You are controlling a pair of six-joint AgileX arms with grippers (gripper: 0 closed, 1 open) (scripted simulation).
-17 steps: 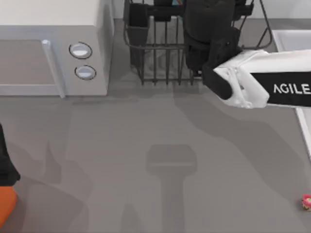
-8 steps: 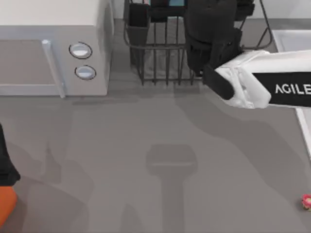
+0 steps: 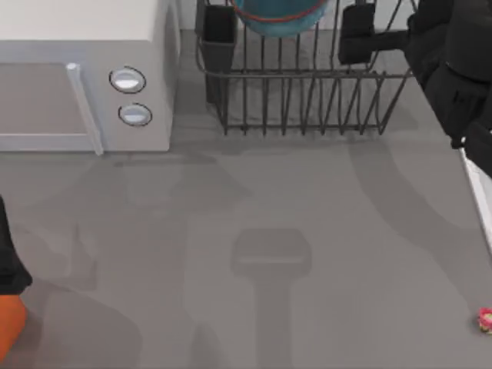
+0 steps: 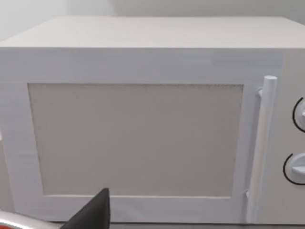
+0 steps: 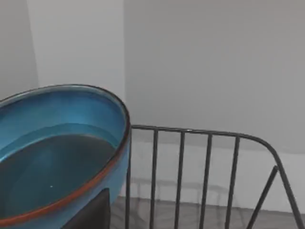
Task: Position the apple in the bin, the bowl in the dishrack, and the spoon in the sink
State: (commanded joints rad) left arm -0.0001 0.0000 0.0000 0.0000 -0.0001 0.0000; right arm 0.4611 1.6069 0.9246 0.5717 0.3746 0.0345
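The table [image 3: 254, 231] carries a microwave [image 3: 84, 77] at its far left corner and the dishrack [image 3: 307, 84] at the middle of its far edge, the two standing near each other but apart. The sink [image 3: 480, 192] shows as a white rim along the right edge.

The bowl [image 3: 280, 17] sits inside the dishrack, toward the rack's left half near the dark cutlery cup [image 3: 219, 34]. The right arm [image 3: 461, 69] is at the far right corner, and its end effector [image 3: 369, 34] reaches over the rack's right part, beside the bowl and not touching it in the top view; whether its fingers are apart or together cannot be told. A second ago that arm lay across the rack and hid its middle; it has since pulled off to the right, and the bowl is now uncovered in the rack.

The spoon [image 3: 485, 318] lies at the near right edge of the table, well apart from the right end effector and in the same spot as before.

The right wrist view looks into the bowl [image 5: 57, 152] from close by, with rack bars [image 5: 205, 176] behind it. The left wrist view faces the microwave door [image 4: 138, 138] and handle [image 4: 259, 148]. The left arm [image 3: 9, 284] is parked at the near left corner.
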